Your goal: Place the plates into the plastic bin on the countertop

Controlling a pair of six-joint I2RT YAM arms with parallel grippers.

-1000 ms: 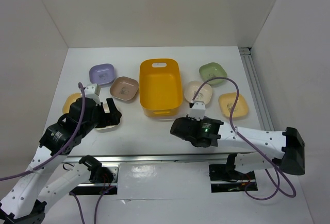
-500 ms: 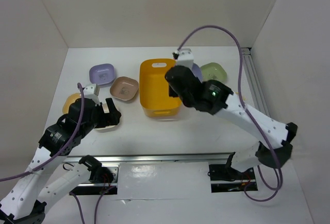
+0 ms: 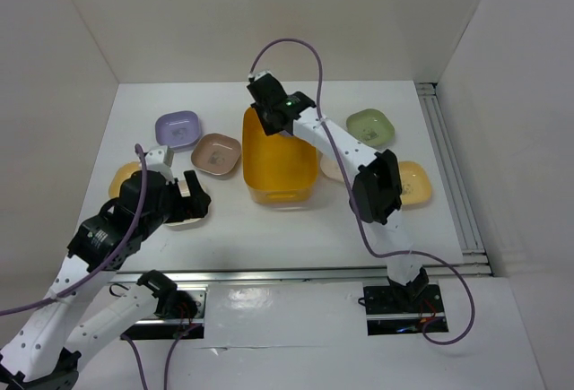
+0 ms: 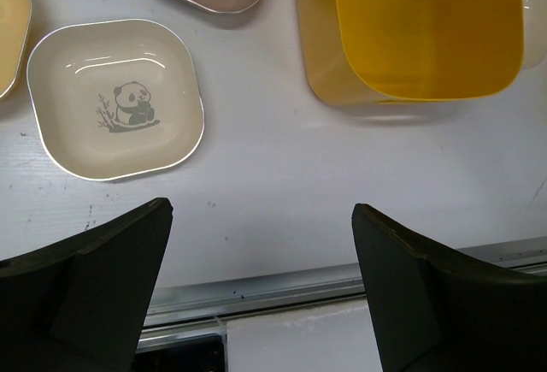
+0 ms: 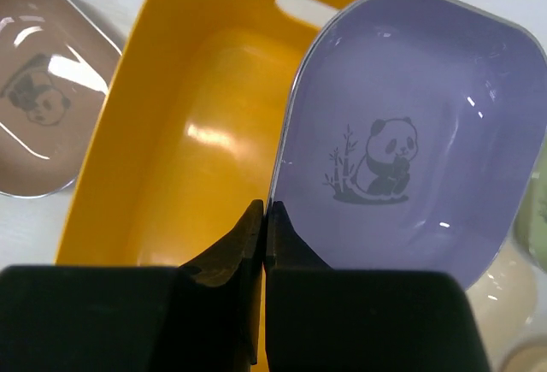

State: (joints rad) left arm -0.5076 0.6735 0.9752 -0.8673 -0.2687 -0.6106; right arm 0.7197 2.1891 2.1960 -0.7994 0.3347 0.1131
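Above the plastic bin (image 5: 162,158), the right gripper (image 5: 263,211) pinches the lavender plate (image 5: 410,132) by its rim. The plate overhangs one bin wall, with the cavity just beside it. Near the cream plate (image 4: 115,98), the left gripper (image 4: 261,278) hovers with its fingers spread.

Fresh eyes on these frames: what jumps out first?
The right gripper pinches the rim of a lavender rounded-square panda-print plate, held over the yellow-orange rectangular plastic bin mid-table. The left gripper hangs open near a cream rounded-square plate left of the bin.
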